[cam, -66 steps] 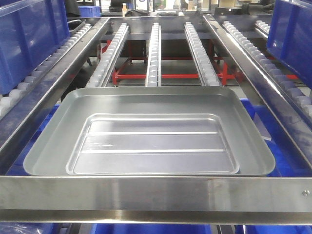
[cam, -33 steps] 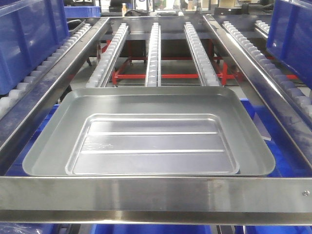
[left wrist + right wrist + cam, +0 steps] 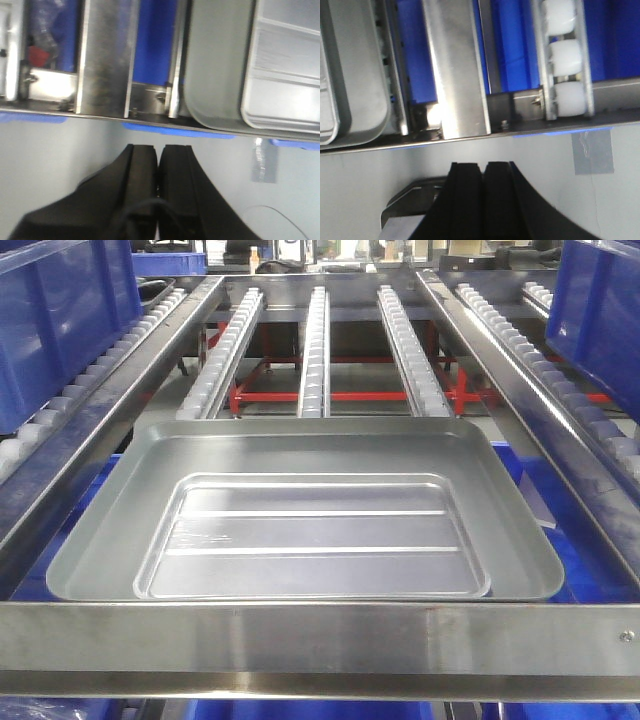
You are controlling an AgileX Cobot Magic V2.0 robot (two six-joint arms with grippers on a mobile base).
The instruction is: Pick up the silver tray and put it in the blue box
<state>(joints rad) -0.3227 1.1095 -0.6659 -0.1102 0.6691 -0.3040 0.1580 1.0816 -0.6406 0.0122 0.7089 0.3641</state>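
The silver tray (image 3: 310,530) lies flat on the roller rack, its near edge just behind the steel crossbar (image 3: 320,635), and nothing is touching it. To my eye the grab has not yet begun. The left tool (image 3: 159,167) hangs on the near side of the crossbar with its black fingers pressed together and nothing between them. The right tool (image 3: 482,180) is closed and empty in the same way. Next, I reckon both tools must open, rise over the crossbar and take the tray's thin sloped rim, one near each front corner, keeping it level. Bright blue plastic, likely the blue box (image 3: 518,462), shows under the rack on either side of the tray.

The front view gives the whole tray, its two ribs and the roller rails (image 3: 315,350) beyond, but no arm. Only the wrist views show the tools, placing the tray's corners inboard of each, with pale floor and grey tape (image 3: 592,150) below
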